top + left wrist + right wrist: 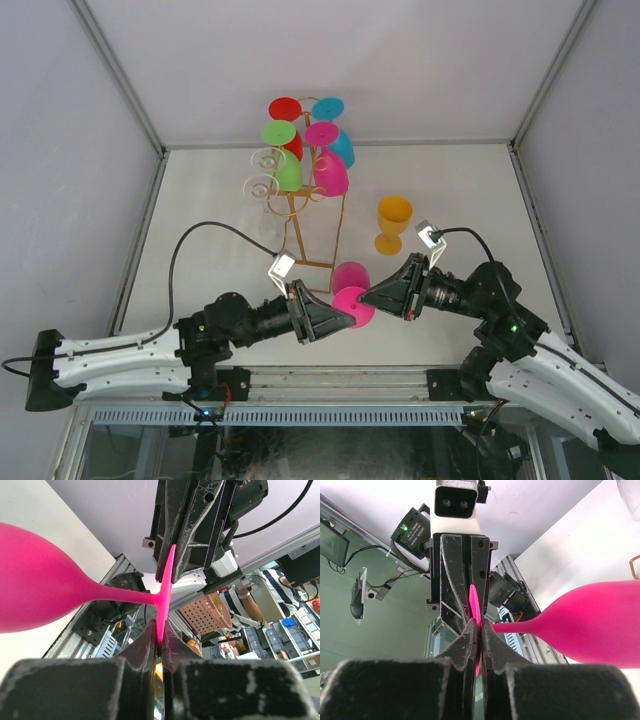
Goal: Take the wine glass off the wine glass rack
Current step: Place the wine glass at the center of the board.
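A pink wine glass [350, 276] lies sideways in the air just in front of the gold wire wine glass rack [318, 262], clear of its hooks. Its flat round foot [358, 306] is pinched from both sides. My left gripper [351, 318] is shut on the foot's edge [166, 580], with the bowl [35, 595] off to the left of that view. My right gripper [364, 296] is shut on the opposite edge of the same foot [474, 602], with the bowl [600, 625] at that view's right. The two grippers face each other tip to tip.
The rack carries red [285, 108], cyan [328, 108], green [287, 170], magenta [330, 172] and clear [264, 187] glasses upside down at the back. An orange glass [393, 222] stands upright on the table right of the rack. White walls close in the table on three sides.
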`<state>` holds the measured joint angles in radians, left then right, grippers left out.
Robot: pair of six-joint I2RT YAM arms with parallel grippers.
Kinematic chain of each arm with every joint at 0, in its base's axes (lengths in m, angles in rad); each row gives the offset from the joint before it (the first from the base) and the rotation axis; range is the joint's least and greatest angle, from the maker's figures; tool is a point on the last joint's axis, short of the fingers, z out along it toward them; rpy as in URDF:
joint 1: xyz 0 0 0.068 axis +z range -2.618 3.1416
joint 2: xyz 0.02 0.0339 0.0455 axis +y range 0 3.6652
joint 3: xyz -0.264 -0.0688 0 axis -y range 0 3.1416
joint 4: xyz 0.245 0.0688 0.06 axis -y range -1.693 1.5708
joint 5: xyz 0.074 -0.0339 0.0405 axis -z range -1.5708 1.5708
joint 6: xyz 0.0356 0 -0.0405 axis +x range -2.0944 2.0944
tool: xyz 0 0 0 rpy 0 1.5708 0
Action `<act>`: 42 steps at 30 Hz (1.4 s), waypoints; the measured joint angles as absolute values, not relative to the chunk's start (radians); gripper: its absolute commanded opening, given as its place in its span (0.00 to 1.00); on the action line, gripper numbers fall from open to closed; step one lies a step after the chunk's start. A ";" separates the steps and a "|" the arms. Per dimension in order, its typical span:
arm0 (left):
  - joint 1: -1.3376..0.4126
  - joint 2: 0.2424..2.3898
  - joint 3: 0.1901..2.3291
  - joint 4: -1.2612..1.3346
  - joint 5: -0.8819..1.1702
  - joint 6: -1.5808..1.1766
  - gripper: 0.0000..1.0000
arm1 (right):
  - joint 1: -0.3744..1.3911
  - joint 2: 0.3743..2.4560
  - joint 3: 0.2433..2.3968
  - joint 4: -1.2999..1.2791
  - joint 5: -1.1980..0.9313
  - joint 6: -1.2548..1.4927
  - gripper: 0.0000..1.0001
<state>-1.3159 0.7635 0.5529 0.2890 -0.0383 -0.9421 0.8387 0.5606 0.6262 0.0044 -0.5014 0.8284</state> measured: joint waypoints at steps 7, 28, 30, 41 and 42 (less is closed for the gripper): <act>-1.315 0.764 0.553 0.296 -0.033 -0.950 0.17 | 0.841 0.550 0.626 0.001 -0.498 0.831 0.00; -1.312 0.773 0.553 0.319 -0.021 -0.962 0.11 | 0.847 0.548 0.626 0.004 -0.507 0.829 0.00; -1.311 0.773 0.553 0.320 -0.020 -0.962 0.10 | 0.847 0.551 0.626 0.004 -0.507 0.829 0.00; -1.306 0.773 0.553 0.313 -0.022 -0.965 0.00 | 0.849 0.552 0.626 0.001 -0.493 0.822 0.04; -1.305 0.773 0.553 0.310 -0.022 -0.965 0.00 | 0.852 0.546 0.626 -0.009 -0.481 0.820 0.05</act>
<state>-1.3048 0.7727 0.5529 0.3099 -0.0223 -0.9646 0.8524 0.5465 0.6262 -0.0086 -0.4808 0.8200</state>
